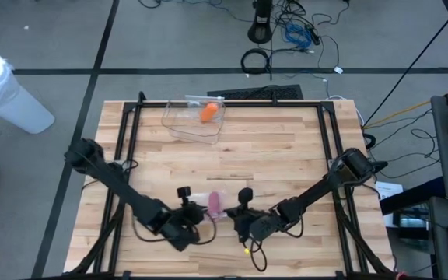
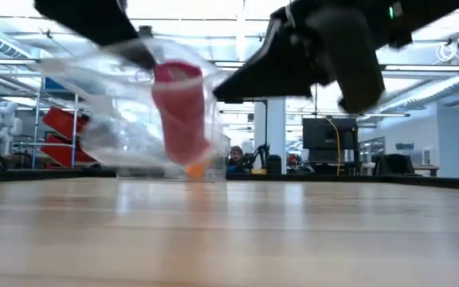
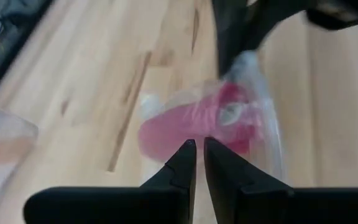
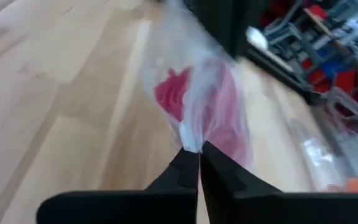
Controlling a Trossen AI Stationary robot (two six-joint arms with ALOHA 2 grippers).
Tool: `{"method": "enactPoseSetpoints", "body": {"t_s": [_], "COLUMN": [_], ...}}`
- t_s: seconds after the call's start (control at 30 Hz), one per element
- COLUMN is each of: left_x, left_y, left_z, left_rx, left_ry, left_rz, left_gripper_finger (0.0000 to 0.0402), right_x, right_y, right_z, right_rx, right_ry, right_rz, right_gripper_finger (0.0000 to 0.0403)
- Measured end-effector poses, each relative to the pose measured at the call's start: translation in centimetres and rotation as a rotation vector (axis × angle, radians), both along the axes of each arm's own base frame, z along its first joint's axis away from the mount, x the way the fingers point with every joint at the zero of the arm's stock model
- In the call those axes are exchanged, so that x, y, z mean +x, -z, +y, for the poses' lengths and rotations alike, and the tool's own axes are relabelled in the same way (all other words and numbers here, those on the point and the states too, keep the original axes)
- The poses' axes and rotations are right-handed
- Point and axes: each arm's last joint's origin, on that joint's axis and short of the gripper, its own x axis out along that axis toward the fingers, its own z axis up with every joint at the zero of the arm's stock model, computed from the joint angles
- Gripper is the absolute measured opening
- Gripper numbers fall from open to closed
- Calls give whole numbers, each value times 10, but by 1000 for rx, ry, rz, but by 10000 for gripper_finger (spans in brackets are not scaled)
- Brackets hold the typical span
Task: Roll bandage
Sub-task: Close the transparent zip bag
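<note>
Near edge of the wooden table: the left gripper and right gripper are seen close together, with only a narrow strip of board left between them and that edge. The left gripper is clenched on one edge of the clear plastic bag; the right gripper is pinched shut on the opposite edge. The bag is held between them, lifted off the board in the low view. Inside it a pink rolled bandage is seen, upright, its surface crinkled. Beyond, bare board lies open up to a clear container near the far edge, in which an orange object is seen.
</note>
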Motion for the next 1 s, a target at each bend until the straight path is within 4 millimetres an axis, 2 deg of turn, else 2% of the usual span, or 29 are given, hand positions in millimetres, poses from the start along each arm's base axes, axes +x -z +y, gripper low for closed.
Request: {"method": "enactPoseSetpoints", "body": {"t_s": [0.13,0.33,0.43,0.53,0.63,0.77,0.9,1.0], "left_x": [-25,-60,-69,-70,-67,-64,-56,-47], "left_y": [-30,-69,-78,-76,-65,-39,-13,5], "left_z": [-4,-7,-7,-9,-11,-16,-20,-22], "left_rx": [19,76,100,106,110,119,141,147], "left_ry": [25,15,-12,-7,-3,-12,-26,-28], "left_rz": [-74,-255,-324,-320,-300,-249,-202,-158], "left_gripper_finger": [40,40,40,40,40,40,40,40], "right_x": [-10,-36,-49,-58,-62,-55,-42,-33], "right_y": [-29,-76,-92,-100,-90,-52,-14,5], "right_z": [-3,-16,-23,-30,-26,-10,11,26], "right_rx": [60,227,341,454,465,445,321,196], "right_ry": [51,107,94,47,51,11,-92,-198], "right_rz": [-43,-48,-13,71,121,187,201,205], "right_gripper_finger": [0,0,0,0,7,43,93,133]}}
